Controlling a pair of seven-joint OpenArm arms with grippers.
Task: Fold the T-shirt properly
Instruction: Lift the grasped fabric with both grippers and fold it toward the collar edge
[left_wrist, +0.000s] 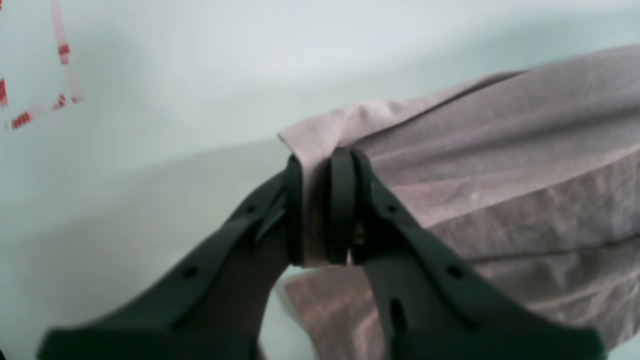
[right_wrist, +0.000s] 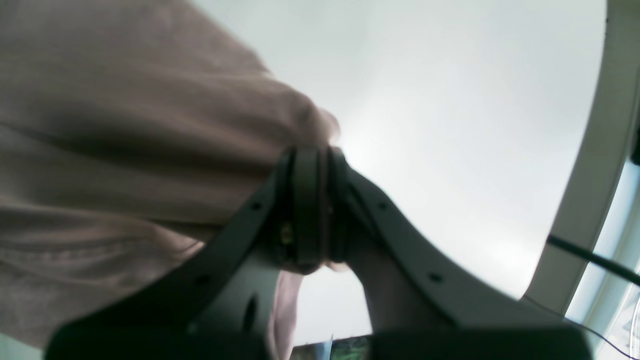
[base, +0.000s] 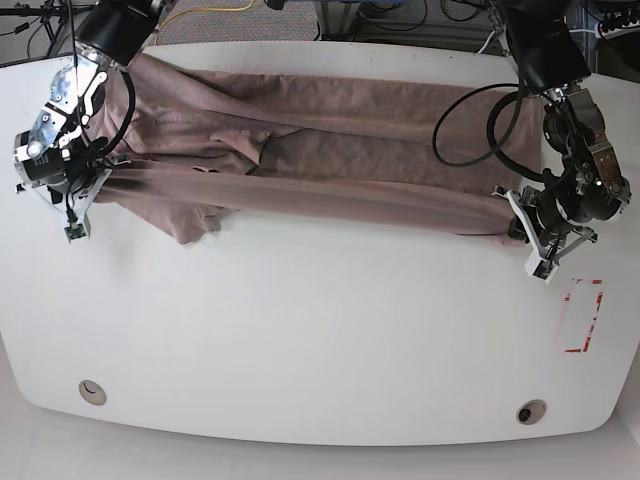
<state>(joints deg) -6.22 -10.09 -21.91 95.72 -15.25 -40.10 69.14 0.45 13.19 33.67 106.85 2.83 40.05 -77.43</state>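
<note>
The white table (base: 300, 340) fills the base view, its rounded corners showing at the bottom while its far edge runs under cables at the top. Across its upper half lies the T-shirt (base: 330, 160), a long mauve-tan band stretched from one arm to the other, its near edge pulled into a taut ridge and a sleeve (base: 195, 222) sagging loose toward the front on the view's left. The neckline is hard to pick out among the folds near the middle. The right gripper (base: 105, 168), at the view's left, is clenched on the shirt's edge there; in its wrist view the jaws are pressed together on a bunched bit of cloth (right_wrist: 320, 135), and the fabric beyond fills the left of that picture, blurred and cut off by the frame. The left gripper (base: 518, 222), at the view's right, likewise grasps the other end; its wrist view shows a thin fold of fabric (left_wrist: 315, 200) sandwiched between the pads (left_wrist: 342, 205), with the rest of the shirt running off to the right, out of focus. A black cable (base: 470, 120) loops over the shirt near that arm. Red tape marks (base: 583, 315) sit on the table just in front of the left gripper, partly blurred in the wrist view.
</note>
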